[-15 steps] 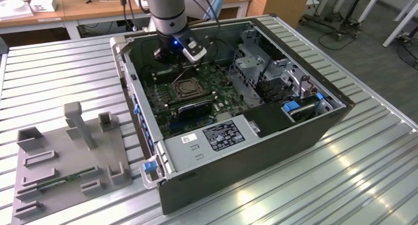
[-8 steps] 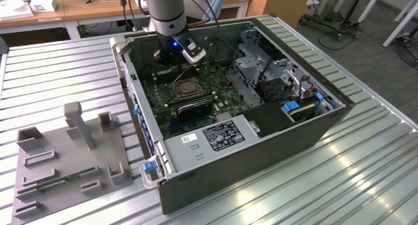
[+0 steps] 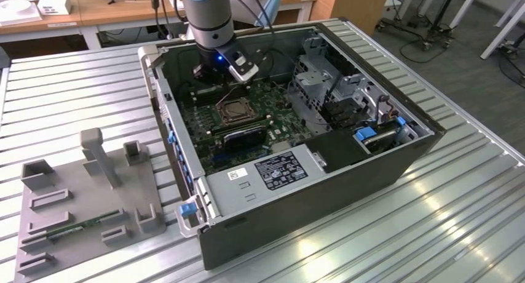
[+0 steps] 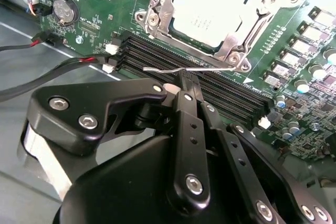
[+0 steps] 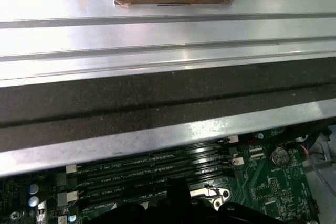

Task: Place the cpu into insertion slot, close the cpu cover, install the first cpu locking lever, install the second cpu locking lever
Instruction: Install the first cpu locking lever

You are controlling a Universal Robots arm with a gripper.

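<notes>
So the black two-finger gripper (image 4: 184,80) is down inside the open dark-grey metal computer case (image 3: 328,197), over the green motherboard (image 3: 267,95). It's a tight spot. In the exterior view the case's side wall is close on the exterior view's left, and the silvery metal drive cage (image 3: 316,80) stands on the exterior view's right.

The jaws look drawn together, tips right at a thin silvery wire locking lever (image 4: 220,68). The lever slants out from the socket's corner, just above the long black memory slots (image 4: 152,53). I can't tell if the wire is actually pinched or only touched.

The small square cpu with the pale silver top (image 4: 210,11) sits in the square, silver-rimmed insertion slot (image 3: 233,111). The thin silvery frame-shaped cpu cover (image 4: 160,9) lies flat around the chip's edges, closed.

The case rests on a ribbed aluminium table (image 3: 82,92), with lots of open slats around it.
</notes>
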